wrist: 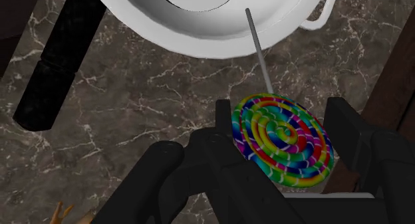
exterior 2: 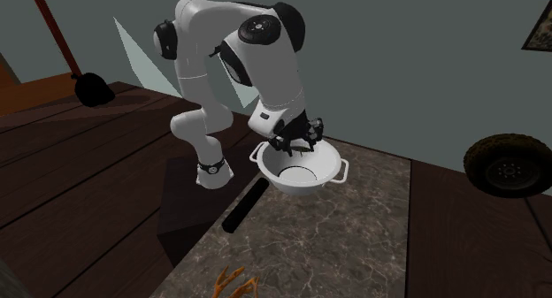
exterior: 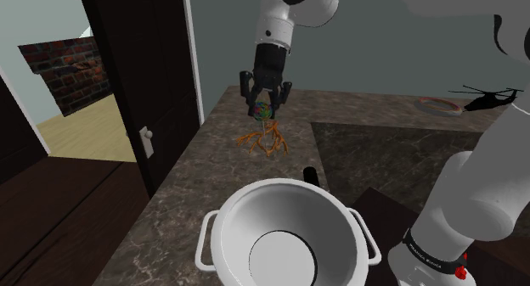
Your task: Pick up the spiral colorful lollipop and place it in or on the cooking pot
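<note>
- Rainbow spiral lollipop (wrist: 282, 139) is clasped in the closed pincer (exterior: 264, 104), lifted above the dark stone surface (exterior: 183, 191).
- Picking seems done; carrying it to the white pot (exterior: 246, 216), on the near side, remains.

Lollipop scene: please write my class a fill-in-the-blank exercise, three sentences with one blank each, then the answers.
1. The lollipop is clasped between the gripper's two black ____.
2. The pot is coloured ____.
3. In the wrist view, the lollipop's stick points toward the ____.
Answers: fingers; white; pot.
</note>
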Tool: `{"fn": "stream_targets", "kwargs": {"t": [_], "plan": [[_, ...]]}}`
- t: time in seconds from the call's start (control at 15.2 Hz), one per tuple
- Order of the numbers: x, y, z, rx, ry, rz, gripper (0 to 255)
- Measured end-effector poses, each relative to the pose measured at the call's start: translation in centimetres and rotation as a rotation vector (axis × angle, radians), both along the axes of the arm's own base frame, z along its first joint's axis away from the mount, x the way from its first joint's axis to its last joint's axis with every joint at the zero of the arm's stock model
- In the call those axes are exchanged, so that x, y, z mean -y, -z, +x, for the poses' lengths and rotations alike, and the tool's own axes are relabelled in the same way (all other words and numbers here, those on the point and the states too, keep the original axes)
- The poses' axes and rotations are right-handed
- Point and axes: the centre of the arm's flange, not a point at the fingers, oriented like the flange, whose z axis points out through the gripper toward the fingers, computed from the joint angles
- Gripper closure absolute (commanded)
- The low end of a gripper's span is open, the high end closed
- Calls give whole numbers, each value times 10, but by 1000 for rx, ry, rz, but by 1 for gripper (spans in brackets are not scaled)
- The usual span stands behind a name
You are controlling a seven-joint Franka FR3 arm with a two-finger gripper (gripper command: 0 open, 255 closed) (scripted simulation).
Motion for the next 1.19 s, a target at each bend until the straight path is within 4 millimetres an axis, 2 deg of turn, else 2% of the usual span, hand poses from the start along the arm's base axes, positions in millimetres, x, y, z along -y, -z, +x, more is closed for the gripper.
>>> {"fn": "stream_targets", "kwargs": {"t": [0.99, 1.19], "plan": [[-80, -36, -175, 1, -1, 0, 255], [-88, -31, -192, 1, -1, 0, 255]]}}
